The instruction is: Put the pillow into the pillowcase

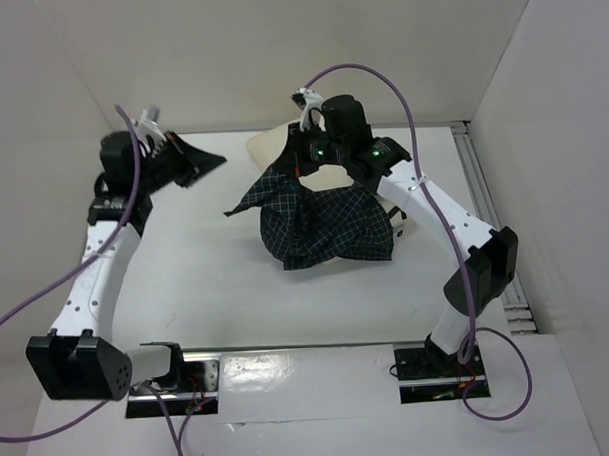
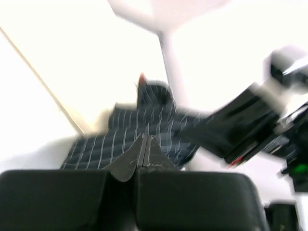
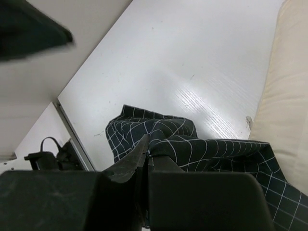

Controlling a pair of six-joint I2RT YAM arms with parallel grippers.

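Note:
The dark checked pillowcase (image 1: 330, 227) lies bunched up in the middle of the white table, draped over the cream pillow (image 1: 267, 146). Only an edge of the pillow peeks out behind it. My right gripper (image 1: 297, 163) is shut on a fold of the pillowcase (image 3: 192, 149) at its far top and holds that part lifted; the pillow (image 3: 284, 96) runs along the right of that view. My left gripper (image 1: 217, 161) hovers to the left of the cloth, apart from it. Its jaws (image 2: 146, 138) are pressed together with nothing between them, and the pillowcase (image 2: 120, 144) lies beyond them.
White enclosure walls stand at the left, back and right. A metal rail (image 1: 484, 197) runs along the table's right side. Purple cables (image 1: 400, 95) loop over both arms. The right arm's body (image 2: 250, 125) shows blurred in the left wrist view.

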